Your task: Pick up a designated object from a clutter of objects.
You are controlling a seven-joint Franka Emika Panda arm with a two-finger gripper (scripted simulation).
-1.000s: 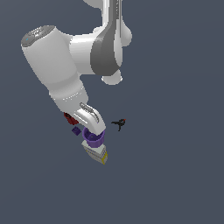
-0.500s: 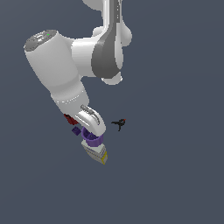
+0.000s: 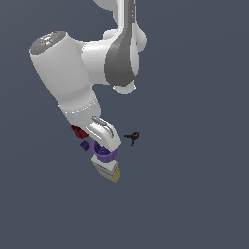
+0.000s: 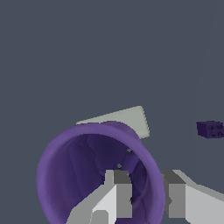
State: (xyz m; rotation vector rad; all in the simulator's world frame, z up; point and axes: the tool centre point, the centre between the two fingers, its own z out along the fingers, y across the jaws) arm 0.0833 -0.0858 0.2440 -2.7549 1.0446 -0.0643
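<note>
White arm: the Panda arm (image 3: 73,82) reaches down over the clutter.
Purple cup: the purple cup (image 4: 94,175) hangs lifted from the gripper (image 4: 146,197), above the white-yellow box (image 3: 107,171).
Key relation: in the wrist view one finger sits inside the rim and one outside, straddling the wall.
Gripper state: jaws closed on the rim, holding the cup.
Cup axis: judged near upright, mouth toward the wrist.
Neighbours: red cup (image 3: 77,131), black clamp (image 3: 132,137) and purple cube (image 4: 210,129) lie apart.
</note>
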